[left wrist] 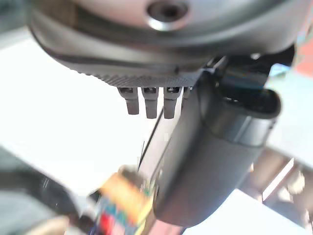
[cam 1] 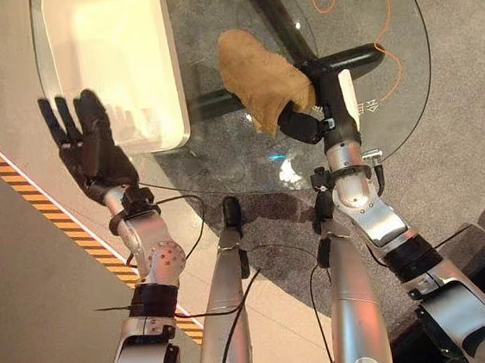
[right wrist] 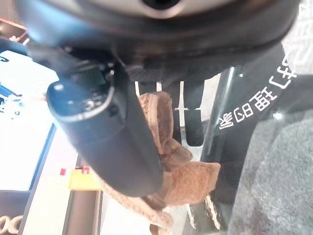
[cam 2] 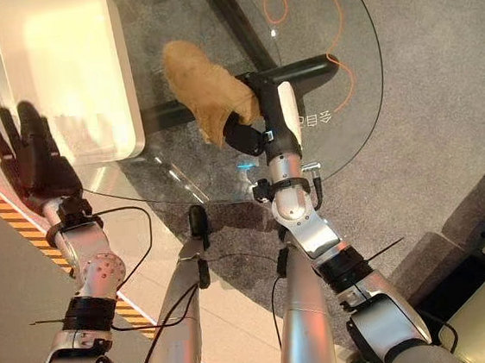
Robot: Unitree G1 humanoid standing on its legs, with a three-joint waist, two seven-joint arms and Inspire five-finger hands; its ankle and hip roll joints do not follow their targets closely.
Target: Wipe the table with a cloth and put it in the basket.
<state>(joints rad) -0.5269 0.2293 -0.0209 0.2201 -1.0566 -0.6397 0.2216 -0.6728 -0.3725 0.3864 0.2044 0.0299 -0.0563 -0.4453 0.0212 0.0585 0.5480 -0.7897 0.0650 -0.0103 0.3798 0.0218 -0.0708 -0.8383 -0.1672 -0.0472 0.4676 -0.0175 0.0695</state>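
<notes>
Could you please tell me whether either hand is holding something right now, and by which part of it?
The right hand grips the tan cloth at its near end, fingers curled into the bunched fabric above the glass table. The left hand is open, holding nothing.

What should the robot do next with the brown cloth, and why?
Probably pass the cloth to the left hand. The right robot hand holds it bunched above the glass, away from the white basket, which is nearer the left hand. The left robot hand hovers open.
</notes>
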